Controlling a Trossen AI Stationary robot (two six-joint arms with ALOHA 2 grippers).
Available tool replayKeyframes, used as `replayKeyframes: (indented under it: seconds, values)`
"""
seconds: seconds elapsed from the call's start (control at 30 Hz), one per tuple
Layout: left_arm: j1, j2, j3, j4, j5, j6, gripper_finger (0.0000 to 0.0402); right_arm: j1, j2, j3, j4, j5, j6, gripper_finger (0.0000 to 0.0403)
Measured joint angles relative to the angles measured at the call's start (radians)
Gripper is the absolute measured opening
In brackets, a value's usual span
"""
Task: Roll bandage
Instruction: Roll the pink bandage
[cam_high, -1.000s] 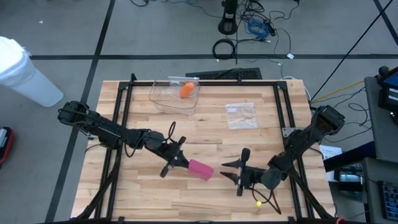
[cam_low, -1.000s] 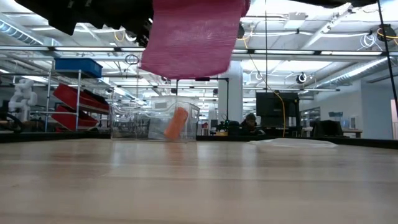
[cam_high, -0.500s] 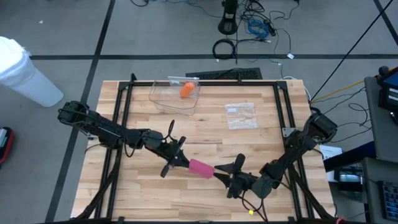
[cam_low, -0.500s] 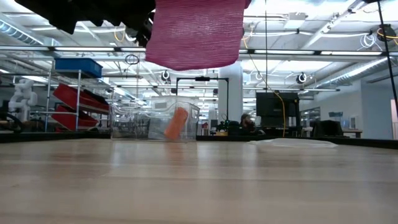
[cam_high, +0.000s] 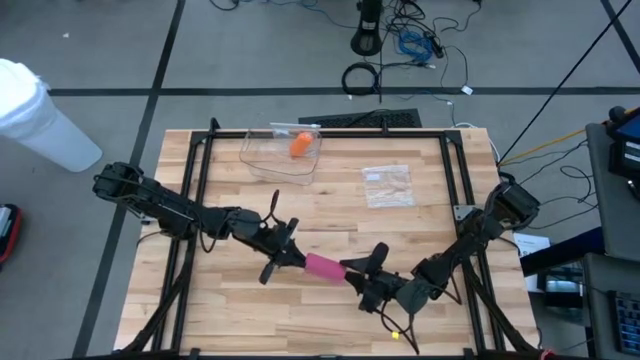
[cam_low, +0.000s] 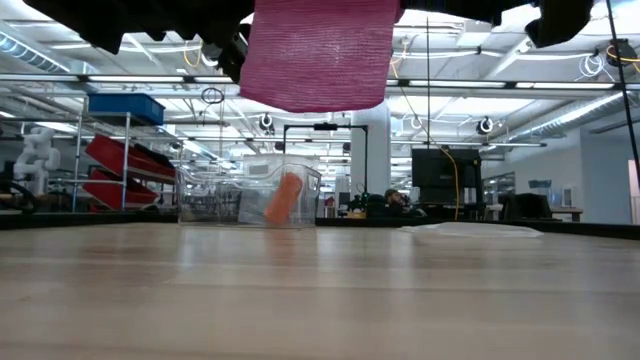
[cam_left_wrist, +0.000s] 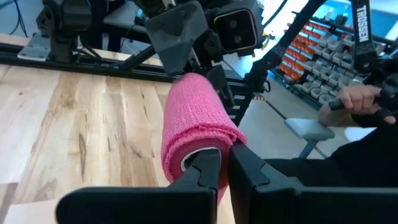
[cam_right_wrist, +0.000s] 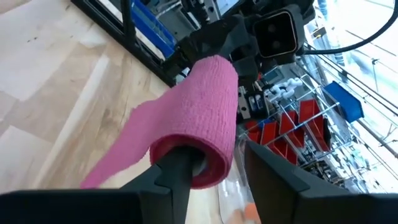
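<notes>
**Bandage roll held up between both grippers**

Bandage is the pink roll, and we see it held off the surface, about midway between the left and right edges and nearer the front edge than the back one. In the low view it hangs well above the wood, with nothing under it.

Left gripper comes in from the left edge side, and its fingers are pressed together on the near end of the roll, pinching the roll's wall. Right gripper meets the roll from the opposite end. In its wrist view one finger goes into the hollow core while the other stands outside the roll with a gap, so we read it as partly spread and not clamped. A loose tail of pink fabric trails off the roll toward the wood in that same view.

Up by the back edge sits a clear plastic bin with an orange object inside. To the right of it, well apart from both grippers, lies a small clear plastic bag flat on the wood.

In the left wrist view a person's hand shows beyond the surface, off in the room.
</notes>
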Motion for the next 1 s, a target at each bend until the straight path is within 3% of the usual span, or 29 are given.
replayKeyframes:
  seconds: [0.33, 0.6, 0.83, 1.0]
  values:
    - [-0.001, 0.000, 0.000, -0.010, -0.067, -0.019, 0.0014, -0.011, 0.000, 0.000, 0.002, 0.010, 0.059, 0.0012]
    - [-0.033, 0.000, 0.000, 0.006, -0.066, 0.138, 0.0047, -0.014, -0.024, 0.000, -0.005, -0.056, 0.323, 0.0006]
    - [-0.045, -0.001, 0.000, 0.038, -0.063, 0.146, 0.0056, -0.027, -0.066, -0.001, -0.046, -0.103, 0.555, 0.0004]
    - [-0.048, -0.001, 0.000, 0.053, -0.050, 0.146, 0.0057, -0.058, -0.108, -0.001, -0.128, -0.214, 0.739, 0.0004]
